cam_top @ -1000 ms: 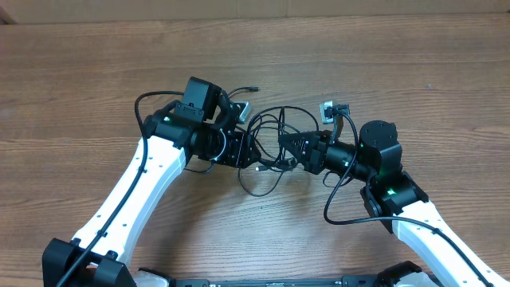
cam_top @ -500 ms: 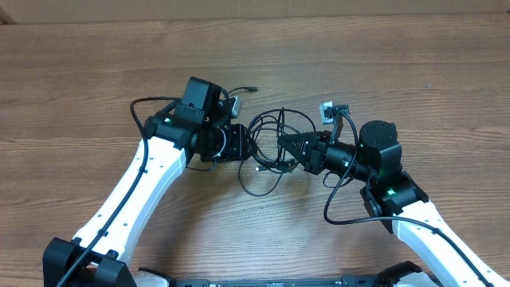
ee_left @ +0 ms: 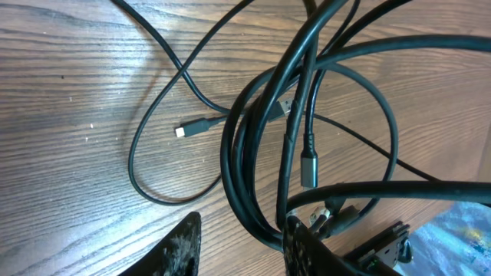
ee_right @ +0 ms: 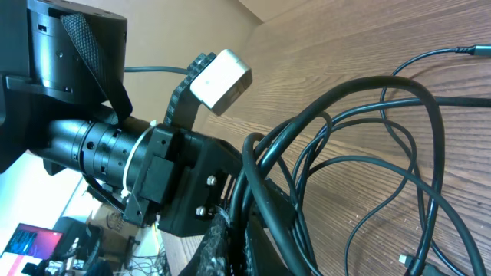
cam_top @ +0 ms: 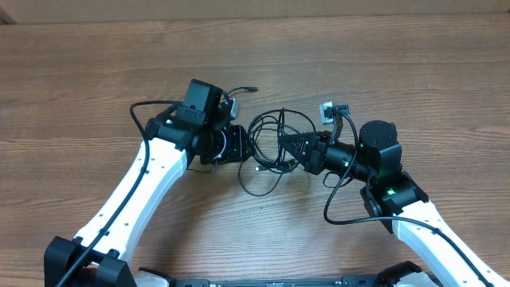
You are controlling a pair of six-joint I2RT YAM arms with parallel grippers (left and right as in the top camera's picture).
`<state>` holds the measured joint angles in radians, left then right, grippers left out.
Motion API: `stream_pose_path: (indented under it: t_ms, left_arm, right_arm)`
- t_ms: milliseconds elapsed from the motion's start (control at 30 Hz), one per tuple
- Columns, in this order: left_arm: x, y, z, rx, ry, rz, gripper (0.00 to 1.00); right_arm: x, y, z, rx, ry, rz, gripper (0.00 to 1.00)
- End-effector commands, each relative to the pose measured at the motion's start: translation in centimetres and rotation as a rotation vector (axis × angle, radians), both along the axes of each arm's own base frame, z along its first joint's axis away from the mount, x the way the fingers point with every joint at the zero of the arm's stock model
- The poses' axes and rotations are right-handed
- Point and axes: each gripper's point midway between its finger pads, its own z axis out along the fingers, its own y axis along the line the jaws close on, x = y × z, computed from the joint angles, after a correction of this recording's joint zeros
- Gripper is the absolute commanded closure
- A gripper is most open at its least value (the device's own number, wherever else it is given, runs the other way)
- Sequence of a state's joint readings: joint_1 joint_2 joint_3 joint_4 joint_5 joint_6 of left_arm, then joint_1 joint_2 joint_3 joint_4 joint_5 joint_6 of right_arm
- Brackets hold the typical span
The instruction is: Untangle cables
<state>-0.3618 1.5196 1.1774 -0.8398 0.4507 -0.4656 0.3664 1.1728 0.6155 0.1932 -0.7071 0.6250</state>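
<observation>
The cables (cam_top: 269, 142) are several thin black cords in a loose tangle on the wooden table between my two grippers. My left gripper (cam_top: 247, 150) is open at the tangle's left edge. In the left wrist view the cables (ee_left: 253, 153) loop ahead of the left gripper (ee_left: 242, 253), some running against the right finger (ee_left: 307, 249). A white plug tip (ee_left: 180, 132) and a grey plug (ee_left: 308, 165) show there. My right gripper (cam_top: 284, 145) is shut on the cables. In the right wrist view, strands (ee_right: 337, 146) run between the right gripper's (ee_right: 242, 241) fingers.
One cable end with a small plug (cam_top: 253, 89) trails toward the far side behind the left arm. A loose loop (cam_top: 263, 185) lies toward the near edge. The left arm's wrist and its white camera block (ee_right: 221, 77) sit close in front of the right gripper.
My left gripper has drawn back a little to the left, away from the tangle. The right arm and the cables it holds have hardly moved.
</observation>
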Motion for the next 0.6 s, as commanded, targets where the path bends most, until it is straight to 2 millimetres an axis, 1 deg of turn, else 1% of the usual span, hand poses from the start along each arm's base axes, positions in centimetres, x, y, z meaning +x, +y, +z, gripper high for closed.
stream_pose_path:
  t_ms: [0, 300, 433, 567]
  left_arm:
    - [-0.41, -0.32, -0.46, 0.015, 0.000, -0.008, 0.65]
    - [-0.61, -1.19, -0.43, 0.007, -0.012, -0.028, 0.67]
    - [-0.57, -1.03, -0.62, 0.014, -0.004, -0.008, 0.70]
    - [-0.52, -0.92, -0.70, 0.020, -0.004, -0.002, 0.70]
  right_arm:
    - [0.00, 0.14, 0.54, 0.010, -0.014, 0.012, 0.96]
    - [0.00, 0.14, 0.54, 0.010, -0.014, 0.012, 0.96]
    - [0.00, 0.14, 0.54, 0.010, -0.014, 0.012, 0.96]
    - [0.00, 0.14, 0.54, 0.010, -0.014, 0.012, 0.96]
